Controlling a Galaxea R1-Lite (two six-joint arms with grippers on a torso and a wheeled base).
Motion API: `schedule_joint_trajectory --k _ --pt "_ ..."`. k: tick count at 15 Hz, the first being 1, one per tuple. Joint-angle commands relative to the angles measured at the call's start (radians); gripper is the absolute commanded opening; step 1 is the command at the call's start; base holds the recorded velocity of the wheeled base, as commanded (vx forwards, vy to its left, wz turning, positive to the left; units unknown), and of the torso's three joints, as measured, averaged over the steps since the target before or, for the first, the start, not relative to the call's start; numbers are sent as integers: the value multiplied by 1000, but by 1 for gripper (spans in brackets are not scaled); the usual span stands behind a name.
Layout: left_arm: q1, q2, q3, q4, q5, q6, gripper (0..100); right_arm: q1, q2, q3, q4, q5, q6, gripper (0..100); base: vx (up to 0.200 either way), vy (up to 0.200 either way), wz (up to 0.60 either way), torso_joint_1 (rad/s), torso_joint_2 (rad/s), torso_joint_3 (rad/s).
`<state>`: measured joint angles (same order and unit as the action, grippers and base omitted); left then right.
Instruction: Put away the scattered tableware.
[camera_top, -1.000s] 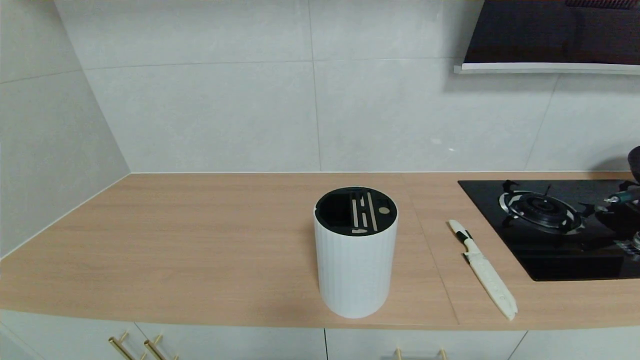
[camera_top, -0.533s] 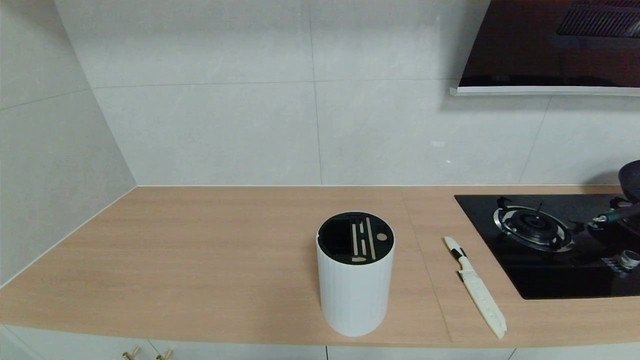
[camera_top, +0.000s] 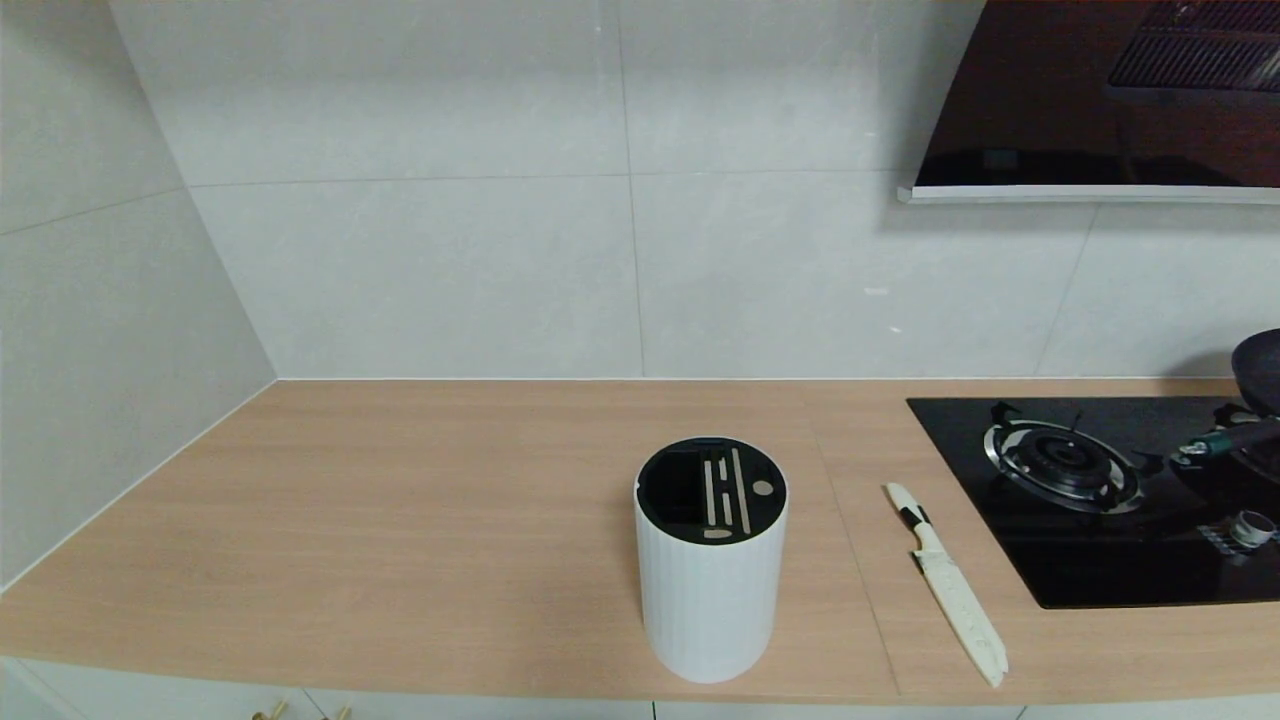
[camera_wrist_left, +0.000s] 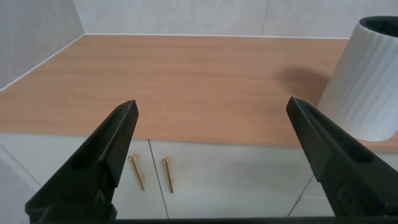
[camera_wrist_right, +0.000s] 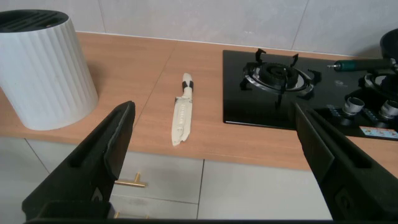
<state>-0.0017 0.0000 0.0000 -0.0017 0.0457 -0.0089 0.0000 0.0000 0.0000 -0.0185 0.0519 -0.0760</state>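
Note:
A white ribbed cylindrical knife holder (camera_top: 711, 560) with a black slotted top stands near the counter's front edge, also seen as the holder (camera_wrist_left: 370, 78) and holder (camera_wrist_right: 43, 68). To its right a cream-white knife (camera_top: 945, 583) with a black band on the handle lies flat on the wood, blade toward the front edge; the knife (camera_wrist_right: 182, 109) lies beyond my right gripper. My left gripper (camera_wrist_left: 211, 158) is open in front of the counter edge, left of the holder. My right gripper (camera_wrist_right: 211, 162) is open before the counter edge, nothing between its fingers.
A black gas hob (camera_top: 1090, 490) with a burner sits at the right, a dark pan (camera_top: 1255, 365) with a handle at its far edge. A range hood (camera_top: 1100, 100) hangs above. Tiled walls bound the back and left. Cabinet doors with brass handles (camera_wrist_left: 152, 174) lie below the wooden counter (camera_top: 400, 520).
The head camera has tilted upward: the whole scene sits lower in the picture. The holder and knife have not moved on the counter.

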Motion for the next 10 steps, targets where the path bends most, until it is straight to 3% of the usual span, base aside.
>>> schedule_joint_trajectory --k 1,4,5,10 --pt "0 0 0 0 0 0 100 0 2 0 -1 0 -5 100 0 0 0 0 0 0" --pt "0 0 0 0 0 0 100 0 17 -32 -3 8 -4 100 0 0 0 0 0 0" --pt "0 0 0 0 0 1 100 12 81 -140 6 11 13 100 0 0 0 0 0 0" --pt "0 0 0 0 0 0 100 37 554 -324 5 43 13 100 0 0 0 0 0 0"
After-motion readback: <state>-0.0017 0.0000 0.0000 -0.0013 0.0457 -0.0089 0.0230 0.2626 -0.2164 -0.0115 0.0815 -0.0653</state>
